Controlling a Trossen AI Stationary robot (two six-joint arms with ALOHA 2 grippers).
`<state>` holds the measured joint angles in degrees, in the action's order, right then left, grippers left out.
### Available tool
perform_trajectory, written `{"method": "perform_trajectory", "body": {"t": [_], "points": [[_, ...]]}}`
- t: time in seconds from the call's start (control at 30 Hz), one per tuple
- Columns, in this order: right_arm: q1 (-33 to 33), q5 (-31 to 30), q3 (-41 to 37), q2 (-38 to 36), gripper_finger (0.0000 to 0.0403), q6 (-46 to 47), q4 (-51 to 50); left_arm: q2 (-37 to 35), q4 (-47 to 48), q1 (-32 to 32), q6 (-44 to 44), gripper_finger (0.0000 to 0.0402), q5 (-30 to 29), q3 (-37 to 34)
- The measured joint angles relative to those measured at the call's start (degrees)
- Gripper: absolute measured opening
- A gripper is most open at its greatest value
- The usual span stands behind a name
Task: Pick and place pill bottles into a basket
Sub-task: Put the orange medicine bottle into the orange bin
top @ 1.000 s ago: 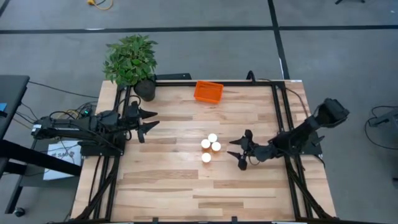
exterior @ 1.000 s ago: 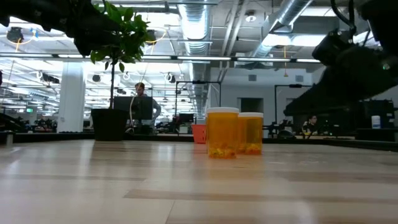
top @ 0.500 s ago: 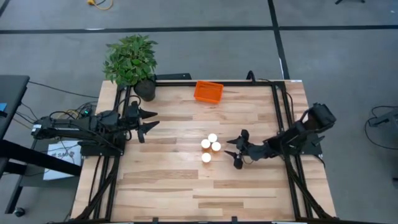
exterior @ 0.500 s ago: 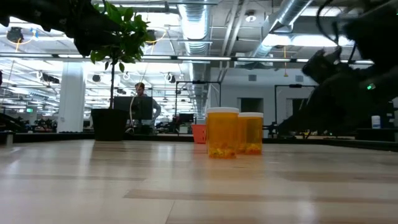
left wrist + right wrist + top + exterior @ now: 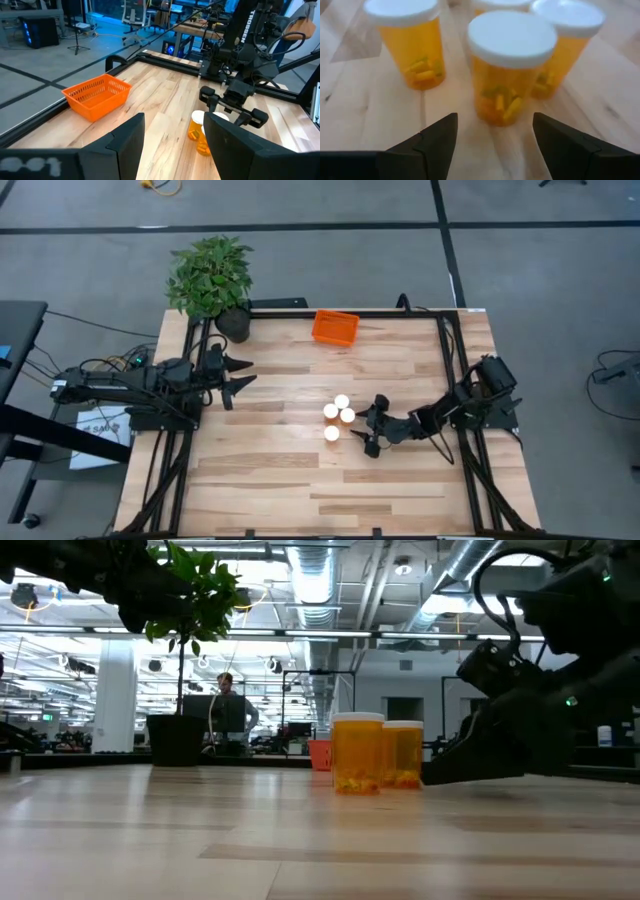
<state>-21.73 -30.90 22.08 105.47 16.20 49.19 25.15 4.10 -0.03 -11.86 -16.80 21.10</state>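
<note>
Four pill bottles, amber with white caps, stand upright on their bases in a cluster (image 5: 338,416) at the table's middle; they also show in the low view (image 5: 358,752) and the left wrist view (image 5: 202,131). The orange basket (image 5: 335,327) stands at the far edge, also in the left wrist view (image 5: 97,94). My right gripper (image 5: 366,426) is open, low over the table just right of the cluster. In the right wrist view its fingers (image 5: 492,137) stand apart just before the nearest bottle (image 5: 511,65), touching nothing. My left gripper (image 5: 240,376) is open and empty at the table's left.
A potted plant (image 5: 210,278) in a black pot stands at the far left corner. Black frame rails (image 5: 452,370) run along the table's sides. Bare wood lies between the cluster and the basket. A person (image 5: 228,712) shows in the room beyond the table.
My right gripper has gone toward the table's left edge, closing on the bottle cluster, and the arm has come lower in the low view. Its fingers have stayed open. The bottles have kept still.
</note>
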Motion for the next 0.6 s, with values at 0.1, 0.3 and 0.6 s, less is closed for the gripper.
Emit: {"method": "perform_trajectory", "body": {"t": [0.1, 0.3, 0.6], "points": [[0.13, -2.04, 0.29, 0.00, 0.0256, -1.26, 0.22, 0.00, 0.01, 0.02, -0.15, 0.0194, -0.01, 0.00], [0.89, -2.03, 0.66, -0.02, 0.0256, -1.75, 1.02, -0.02, 0.03, 0.02, -0.16, 0.0194, 0.00, 0.00], [2.20, 1.92, 1.71, -0.02, 0.0256, -3.75, 1.06, -0.01, 0.19, 0.00, -0.13, 0.0194, 0.00, 0.00]]}}
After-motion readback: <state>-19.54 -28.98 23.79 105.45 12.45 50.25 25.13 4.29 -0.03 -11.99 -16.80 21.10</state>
